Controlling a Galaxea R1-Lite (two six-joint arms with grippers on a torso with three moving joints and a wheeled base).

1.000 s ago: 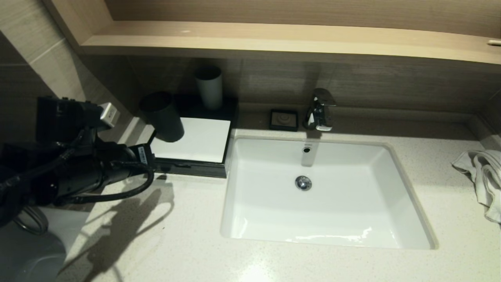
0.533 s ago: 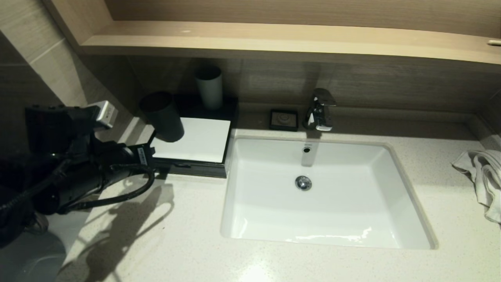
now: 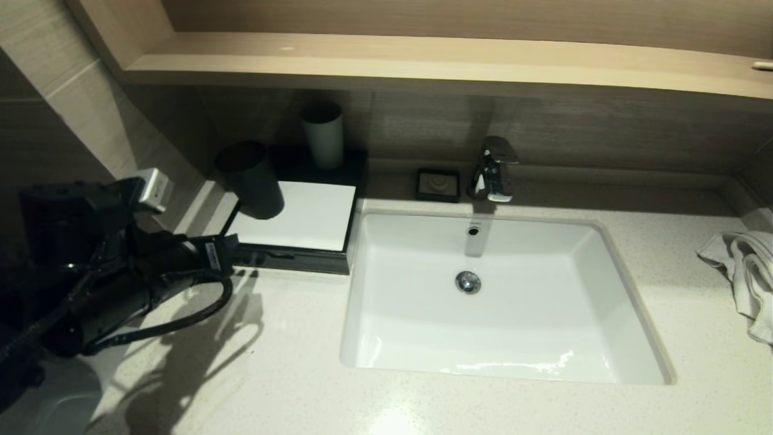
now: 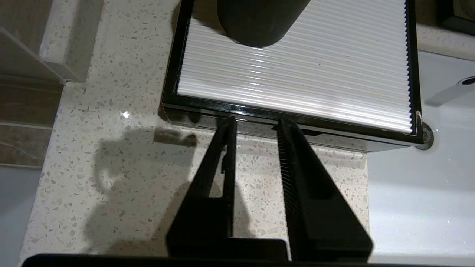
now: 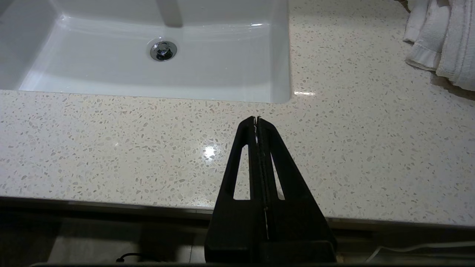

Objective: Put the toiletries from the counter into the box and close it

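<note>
The box (image 3: 296,220) is low and black with a white top panel. It sits on the speckled counter (image 3: 284,362) left of the sink, and its drawer front looks flush. In the left wrist view its ribbed white top (image 4: 304,81) lies just past my fingertips. My left gripper (image 3: 244,261) (image 4: 256,124) is open and empty, with its tips close in front of the box's front edge. My right gripper (image 5: 256,119) is shut and empty, low over the counter's front edge; it is out of the head view. No sachets show in any view.
A dark cup (image 3: 250,181) stands on the box's top and a pale cup (image 3: 323,136) stands behind it. The white sink (image 3: 386,314), faucet (image 3: 494,169) and small black soap dish (image 3: 438,184) lie to the right. A white towel (image 3: 746,266) is at the far right, and a wooden shelf (image 3: 423,60) hangs above.
My left gripper has opened, still close to the box front. Nothing else has moved.
</note>
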